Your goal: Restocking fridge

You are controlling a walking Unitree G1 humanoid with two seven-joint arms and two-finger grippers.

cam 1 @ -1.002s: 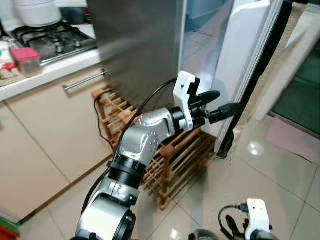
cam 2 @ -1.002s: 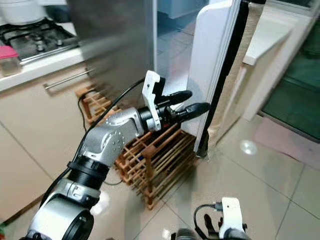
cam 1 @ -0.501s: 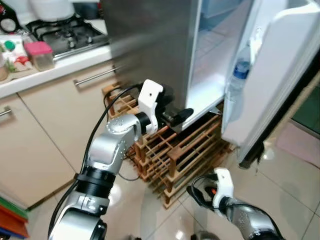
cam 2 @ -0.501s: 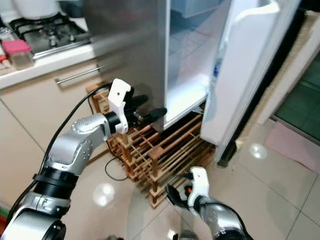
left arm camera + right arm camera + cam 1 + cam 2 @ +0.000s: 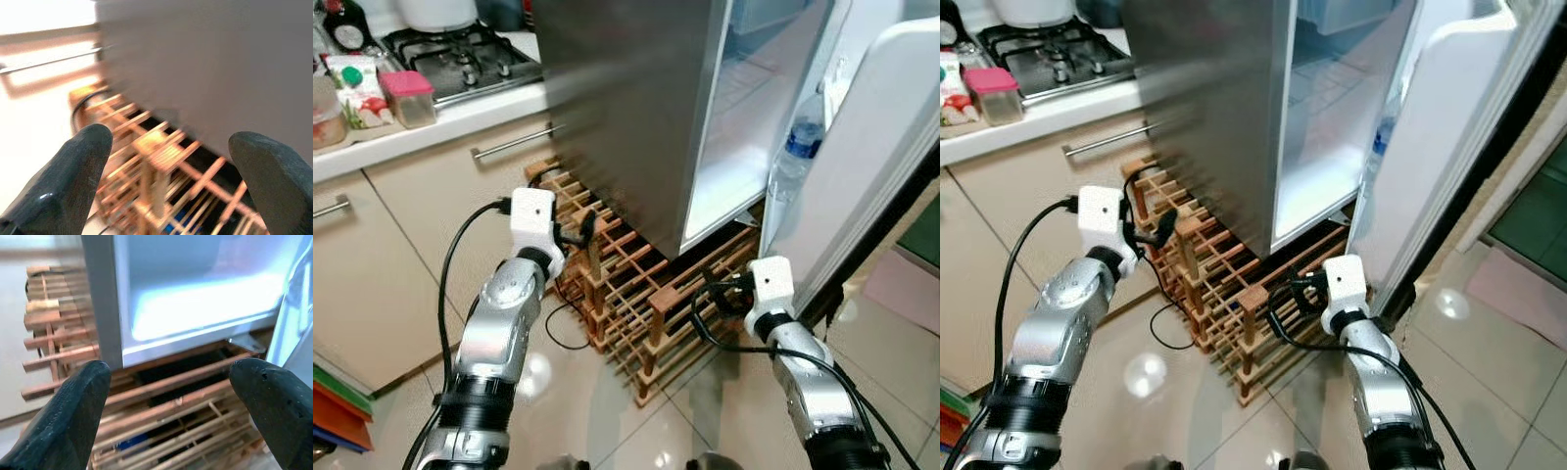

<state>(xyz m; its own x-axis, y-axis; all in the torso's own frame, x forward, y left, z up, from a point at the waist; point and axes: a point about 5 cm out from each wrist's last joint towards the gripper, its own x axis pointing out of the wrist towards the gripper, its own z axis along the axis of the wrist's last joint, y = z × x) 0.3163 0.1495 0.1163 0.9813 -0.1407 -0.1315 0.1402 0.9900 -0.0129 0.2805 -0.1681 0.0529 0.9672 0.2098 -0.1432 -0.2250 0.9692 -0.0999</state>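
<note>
— What's the fridge (image 5: pixel 626 108) like from where you stand?
— Tall, grey steel side, its door (image 5: pixel 871 147) swung wide, white lit interior. A water bottle (image 5: pixel 795 147) with a blue label stands in the door shelf.
— And around it?
— A wooden wine rack (image 5: pixel 651 294) sits on the glossy tiled floor (image 5: pixel 891 392) at the fridge's foot, a black cable trailing beside it. To the left, cream cabinets under a bench (image 5: pixel 431 122) carrying a gas hob (image 5: pixel 460 59) and a pink-lidded tub (image 5: pixel 409 96).
— The arms?
— Both are held low over the rack. The left pincer (image 5: pixel 168 161) has its fingers apart, holding nothing; the right pincer (image 5: pixel 171 401) likewise gapes, pointing toward the fridge's bottom edge.
</note>
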